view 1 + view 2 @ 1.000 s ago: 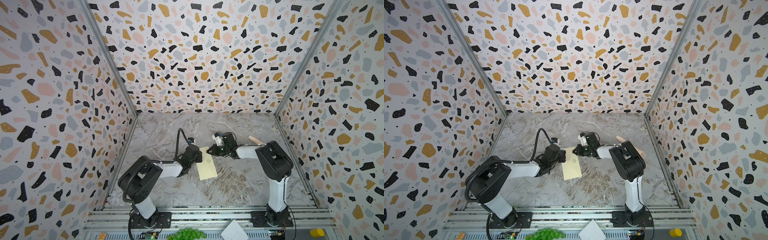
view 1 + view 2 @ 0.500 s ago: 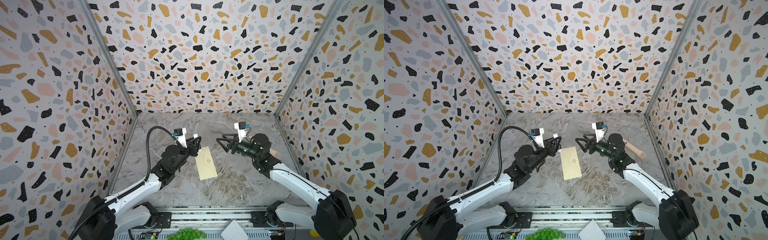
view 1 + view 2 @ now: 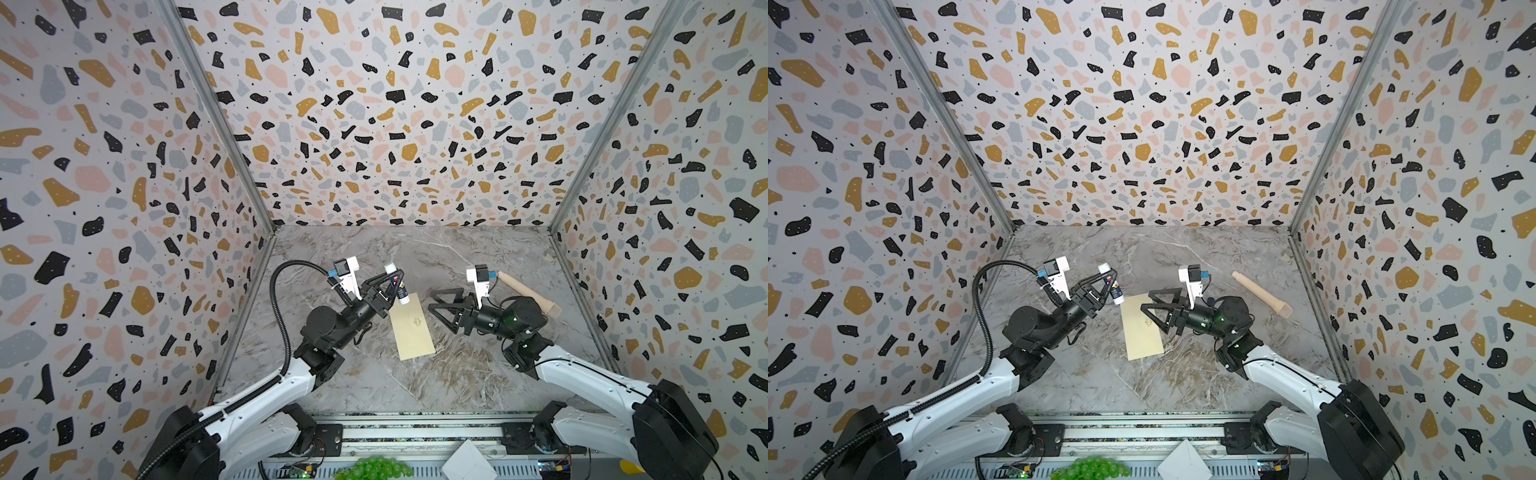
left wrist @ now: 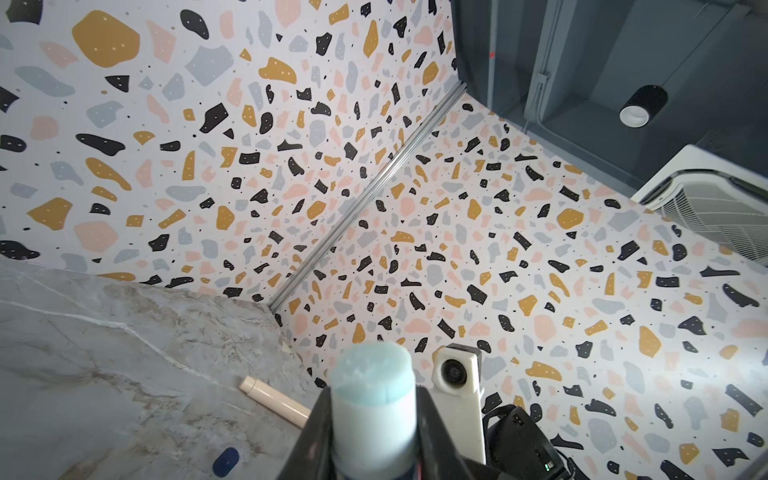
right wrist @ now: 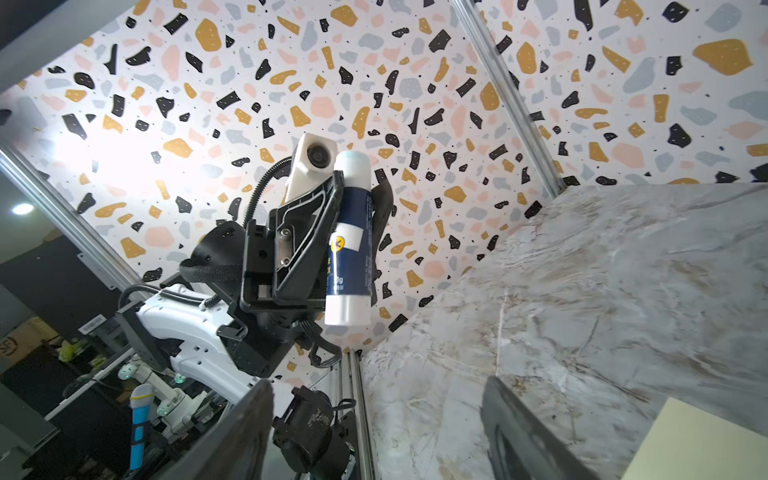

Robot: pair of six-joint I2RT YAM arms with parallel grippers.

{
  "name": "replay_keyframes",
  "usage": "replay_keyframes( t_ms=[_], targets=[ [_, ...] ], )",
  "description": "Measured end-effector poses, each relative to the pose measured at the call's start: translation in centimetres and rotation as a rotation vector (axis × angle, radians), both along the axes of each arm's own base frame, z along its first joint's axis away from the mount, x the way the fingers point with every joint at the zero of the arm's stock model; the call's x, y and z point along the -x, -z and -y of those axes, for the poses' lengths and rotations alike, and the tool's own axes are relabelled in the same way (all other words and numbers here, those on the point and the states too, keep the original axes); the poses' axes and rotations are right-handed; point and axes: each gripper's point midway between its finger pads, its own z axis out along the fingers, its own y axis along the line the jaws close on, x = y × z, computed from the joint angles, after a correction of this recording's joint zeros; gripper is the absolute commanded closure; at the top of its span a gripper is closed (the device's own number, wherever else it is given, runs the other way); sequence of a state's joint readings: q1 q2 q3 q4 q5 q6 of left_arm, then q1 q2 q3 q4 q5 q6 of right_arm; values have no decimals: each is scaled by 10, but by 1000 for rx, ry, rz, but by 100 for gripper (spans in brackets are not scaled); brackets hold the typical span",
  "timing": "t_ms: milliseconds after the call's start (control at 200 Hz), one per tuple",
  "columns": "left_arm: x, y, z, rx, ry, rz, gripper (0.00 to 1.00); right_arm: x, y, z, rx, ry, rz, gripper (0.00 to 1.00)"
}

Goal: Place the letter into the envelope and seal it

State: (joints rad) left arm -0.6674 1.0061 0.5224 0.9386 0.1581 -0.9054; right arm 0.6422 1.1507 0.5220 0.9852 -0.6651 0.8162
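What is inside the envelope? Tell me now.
The envelope lies flat on the marble table, emblem face up. Only its outer face shows. Its inside is covered, so whether the letter is in it cannot be told.

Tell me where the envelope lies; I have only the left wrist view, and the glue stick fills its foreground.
Observer: The envelope lies flat on the table, emblem side up, between the two arms.
Operator: Report the right gripper.
Observer: The right gripper hangs raised by the envelope's right side, jaws wide apart, empty.
Operator: Describe the grip on the stick.
Observer: The left gripper clamps the glue stick about its middle; its white base sticks out toward the envelope.
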Motion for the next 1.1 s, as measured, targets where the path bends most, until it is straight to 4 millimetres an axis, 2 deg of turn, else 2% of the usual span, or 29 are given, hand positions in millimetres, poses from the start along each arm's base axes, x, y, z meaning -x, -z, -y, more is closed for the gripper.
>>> replay_keyframes(
  t_ms=[165,405,766,991,1101],
  targets=[
    [4,-12,-2,65,25,12,100,-1,-8,-12,-36,-39,-17,22],
    [3,-10,2,84,50,-1,100,4,-14,-30,-84,-112,-51,26],
    [3,-9,6,91,74,-4,100,3,-24,-48,-149,-184,-92,49],
    [4,-9,6,88,76,-3,100,3,-25,-51,-177,-205,-117,61],
    [3,-9,6,85,73,-1,100,5,-26,-53,-186,-217,-123,70]
  ],
)
